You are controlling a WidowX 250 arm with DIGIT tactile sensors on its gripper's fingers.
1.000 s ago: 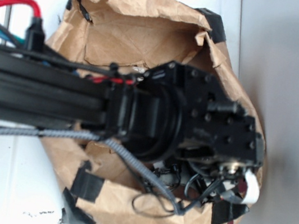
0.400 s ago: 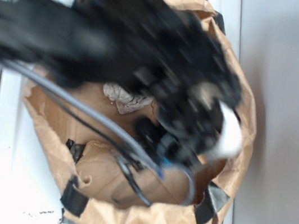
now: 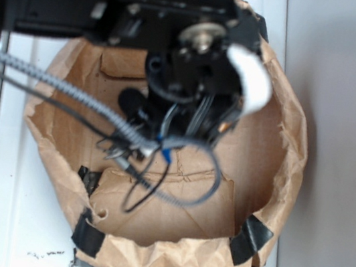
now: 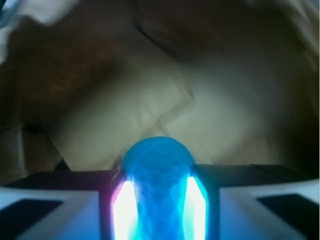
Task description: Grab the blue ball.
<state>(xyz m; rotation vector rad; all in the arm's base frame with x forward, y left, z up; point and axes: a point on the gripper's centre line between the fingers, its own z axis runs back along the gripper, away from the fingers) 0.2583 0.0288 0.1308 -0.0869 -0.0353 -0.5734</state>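
Note:
In the wrist view the blue ball (image 4: 158,159) sits squeezed between my two fingers, its sides pressed in by the glowing pads (image 4: 124,205). My gripper (image 4: 158,177) is shut on it and hangs above the brown paper floor of the bag (image 4: 150,95). In the exterior view the black arm and wrist (image 3: 181,26) reach over the upper part of the bag. They hide both the fingers and the ball beneath them.
The brown paper bag (image 3: 274,169) has a crumpled rim patched with black tape (image 3: 251,238). Loose cables (image 3: 159,164) dangle from the wrist into the bag. A blurred white crumpled shape (image 4: 35,12) shows at the wrist view's top left.
The arm has swung from the middle of the bag to its upper part. The white paper wad seen 0.4 s ago is now covered by the wrist.

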